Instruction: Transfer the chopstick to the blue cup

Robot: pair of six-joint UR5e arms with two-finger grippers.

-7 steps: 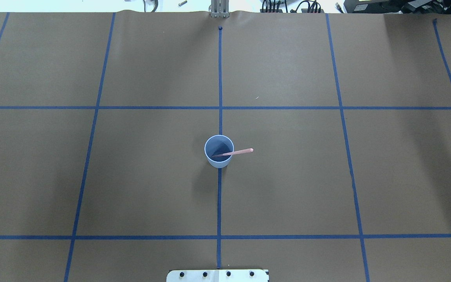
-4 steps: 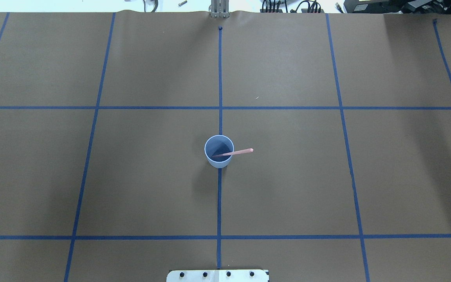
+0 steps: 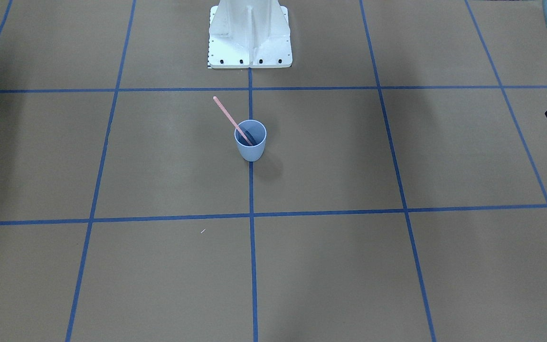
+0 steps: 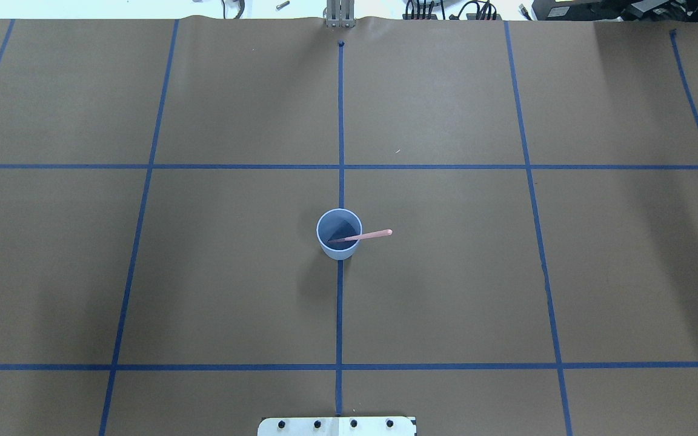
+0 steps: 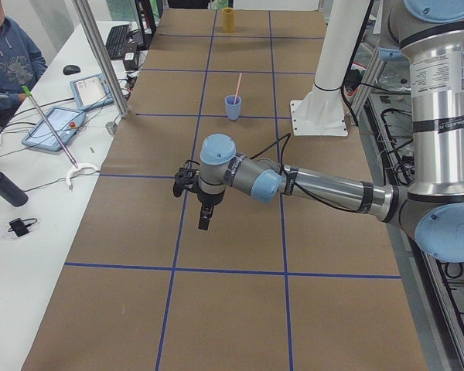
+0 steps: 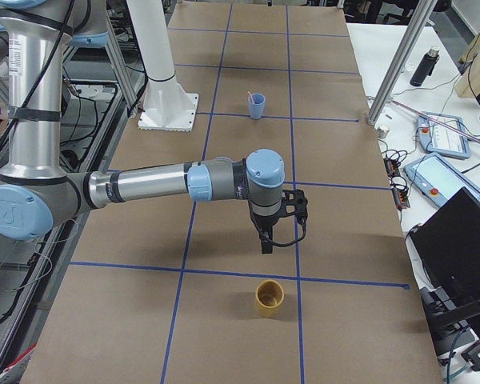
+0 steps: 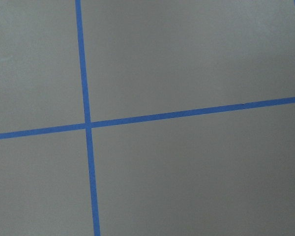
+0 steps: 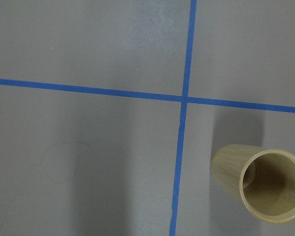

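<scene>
Brown table cover (image 7: 196,54) w/ blue tape lines (image 7: 87,125) crossing.

On the worktop (image 4: 446,290) I counted two cups: one blue cup (image 4: 339,234) and one tan cup (image 6: 269,298). There was one chopstick (image 4: 368,234), a pink one. I had two arms in view, the left arm (image 5: 325,185) and the right arm (image 6: 144,186). With them came two pincers, the left pincer (image 5: 205,222) and the right pincer (image 6: 264,242). On the side bench (image 5: 31,255) I counted two tablets, the nearer tablet (image 5: 52,127) and the farther tablet (image 5: 93,90), and one dark bottle (image 5: 4,188).
</scene>
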